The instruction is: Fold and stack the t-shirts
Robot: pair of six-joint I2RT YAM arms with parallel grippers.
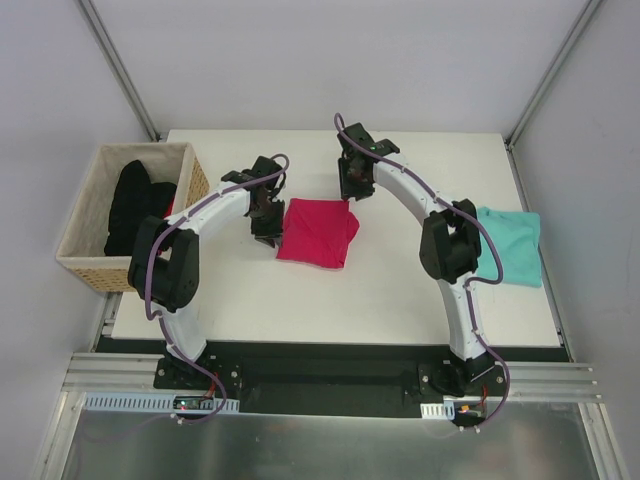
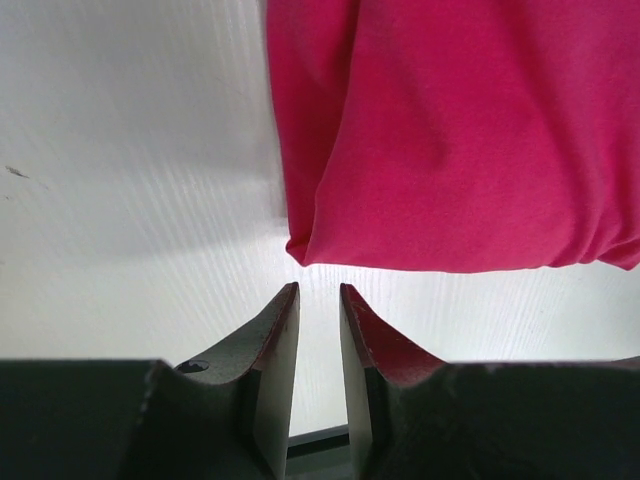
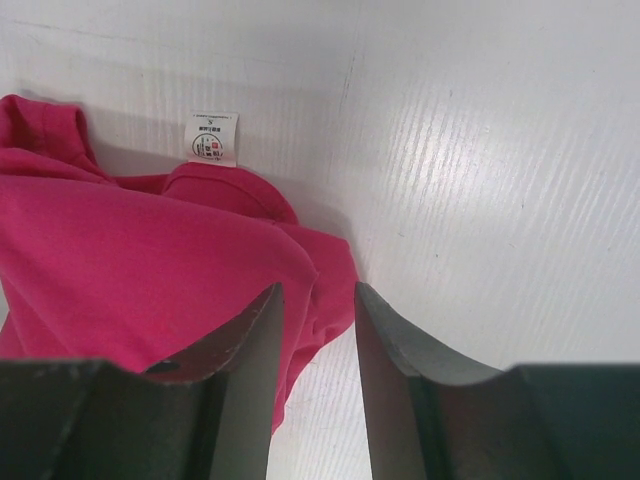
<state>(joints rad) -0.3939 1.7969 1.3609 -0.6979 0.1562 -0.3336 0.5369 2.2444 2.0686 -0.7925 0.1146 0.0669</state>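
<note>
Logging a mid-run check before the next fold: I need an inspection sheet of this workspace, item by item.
Surface: white table, no spills seen.
Job's things: pink t-shirt folded roughly square mid-table, white neck label showing; teal t-shirt at the table's right edge, not stacked.
Clutter: wicker basket at the left edge, holding a black garment.
Grippers: left gripper narrowly open, empty, just short of the pink cloth; right gripper open over a pink corner, not pinching.
Cables: purple cable along each arm, off the cloth.
Surroundings: grey walls, metal frame posts.
</note>
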